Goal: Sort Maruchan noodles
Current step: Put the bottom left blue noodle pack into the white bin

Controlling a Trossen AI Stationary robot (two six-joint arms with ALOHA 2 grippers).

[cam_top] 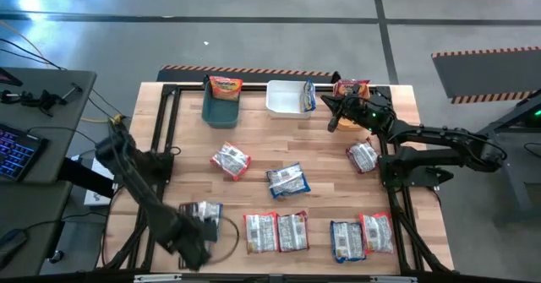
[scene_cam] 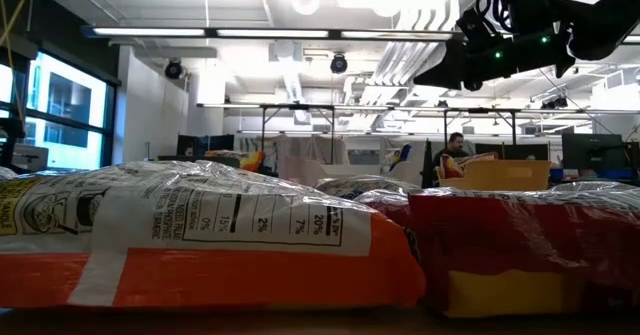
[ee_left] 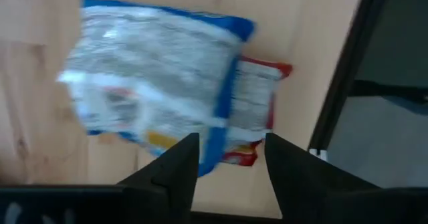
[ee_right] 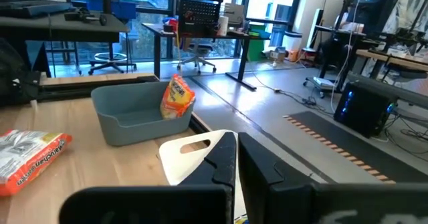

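Note:
Maruchan noodle packets lie scattered on the wooden table [cam_top: 279, 135], most with their silvery backs up. At the near left a blue-edged packet [ee_left: 157, 83] lies partly on top of a red one [ee_left: 257, 110]. My left gripper [ee_left: 232, 160] hangs open just above their edge, pointing down; in the high view it [cam_top: 203, 229] stands at the same stack [cam_top: 201, 211]. My right gripper [cam_top: 334, 118] waits shut at the far right, level, near the white bin [cam_top: 283, 99]. An orange packet [ee_right: 177, 97] leans in the teal bin [ee_right: 130, 117].
Three bins line the far edge: teal [cam_top: 221, 106], white, and an orange one [cam_top: 351, 89] holding a red packet. Loose packets lie mid-table [cam_top: 230, 160] [cam_top: 288, 180], along the near edge [cam_top: 277, 232] [cam_top: 362, 236] and at the right [cam_top: 363, 156]. A black frame [cam_top: 165, 131] rims the table.

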